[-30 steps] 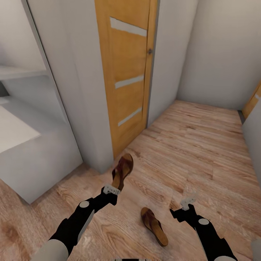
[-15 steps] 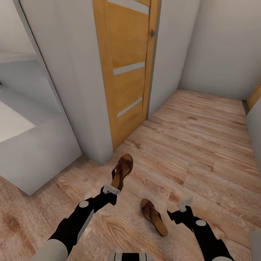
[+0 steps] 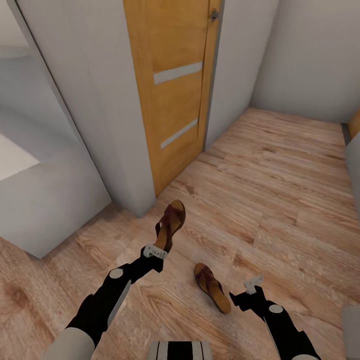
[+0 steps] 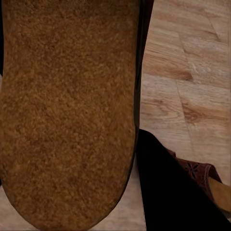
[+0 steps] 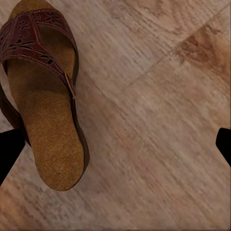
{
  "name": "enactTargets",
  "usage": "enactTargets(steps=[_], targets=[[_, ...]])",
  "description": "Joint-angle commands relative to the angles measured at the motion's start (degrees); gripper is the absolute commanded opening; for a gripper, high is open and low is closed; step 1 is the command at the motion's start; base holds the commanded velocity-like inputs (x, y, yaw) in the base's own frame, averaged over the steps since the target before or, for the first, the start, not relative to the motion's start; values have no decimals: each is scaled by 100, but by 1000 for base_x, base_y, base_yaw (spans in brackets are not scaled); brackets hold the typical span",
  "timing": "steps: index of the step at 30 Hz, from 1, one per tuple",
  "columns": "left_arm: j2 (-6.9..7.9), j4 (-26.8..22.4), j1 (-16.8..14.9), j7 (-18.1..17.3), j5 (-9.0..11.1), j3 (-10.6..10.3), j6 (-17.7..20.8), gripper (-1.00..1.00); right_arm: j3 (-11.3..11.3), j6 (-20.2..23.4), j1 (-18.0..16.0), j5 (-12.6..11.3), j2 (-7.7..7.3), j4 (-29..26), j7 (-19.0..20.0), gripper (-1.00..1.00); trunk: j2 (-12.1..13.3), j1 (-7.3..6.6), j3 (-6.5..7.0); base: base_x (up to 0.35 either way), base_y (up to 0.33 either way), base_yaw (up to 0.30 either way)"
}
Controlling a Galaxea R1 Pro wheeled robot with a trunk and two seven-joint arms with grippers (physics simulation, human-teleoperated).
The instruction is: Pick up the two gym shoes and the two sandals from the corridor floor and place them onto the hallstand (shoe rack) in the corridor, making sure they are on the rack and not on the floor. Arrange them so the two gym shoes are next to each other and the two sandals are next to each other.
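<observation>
My left gripper (image 3: 154,252) is shut on the heel end of one brown sandal (image 3: 170,224), held tilted above the corridor floor (image 3: 280,165). Its tan footbed (image 4: 67,110) sits close against the left wrist camera, beside a black finger (image 4: 168,192). The second sandal (image 3: 212,288) lies flat on the wood planks between my arms. My right gripper (image 3: 252,286) hovers open just right of its heel. In the right wrist view this sandal (image 5: 43,110) lies beside one black fingertip (image 5: 7,151), with bare planks between the fingers. The pale-grey hallstand (image 3: 50,210) stands at the left.
An orange door (image 3: 175,90) with pale stripes is set in the grey wall ahead, next to a wall corner (image 3: 135,195) just behind the held sandal. Wood flooring stretches to the right and back toward a grey wall (image 3: 310,60).
The whole view has shifted, so the camera moved. My right gripper has come lower and closer to the heel of the sandal on the floor. The left gripper still holds its sandal.
</observation>
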Motion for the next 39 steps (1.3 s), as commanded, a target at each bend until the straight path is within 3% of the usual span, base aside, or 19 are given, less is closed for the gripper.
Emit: enactTargets(steps=[1, 4, 9, 14, 18, 28, 39], targets=[[-4, -141, 1, -30, -19, 6, 166, -100, -33, 16, -3, 29, 5, -12, 46, 100, -3, 1, -36, 0, 0, 0], [-3, -421, -2, -40, -18, -1, 511, -100, -34, 13, -3, 31, 6, -17, 42, 100, -5, 4, -70, 0, 0, 0], [19, -519, 10, -42, -18, -9, 603, -100, -41, 13, -3, 29, 7, -34, 41, 100, -5, 4, -75, 0, 0, 0], [-8, -538, 36, -121, -12, -26, 542, -100, 57, 19, -12, 25, 105, -136, -58, 100, -5, 4, -76, 0, 0, 0], [-20, -537, 38, -92, -6, -30, 532, -100, -7, 1, -12, 22, 223, -264, -131, 100, -5, 4, -76, 0, 0, 0], [-74, -536, 41, -48, -9, -34, 538, -100, -104, 9, -12, 36, 262, -586, 59, 100, -5, 4, -76, 0, 0, 0], [-87, -540, 38, -42, -9, -27, 544, -100, -75, 13, -12, 28, 312, -939, -255, 100, -5, 4, -76, 0, 0, 0]])
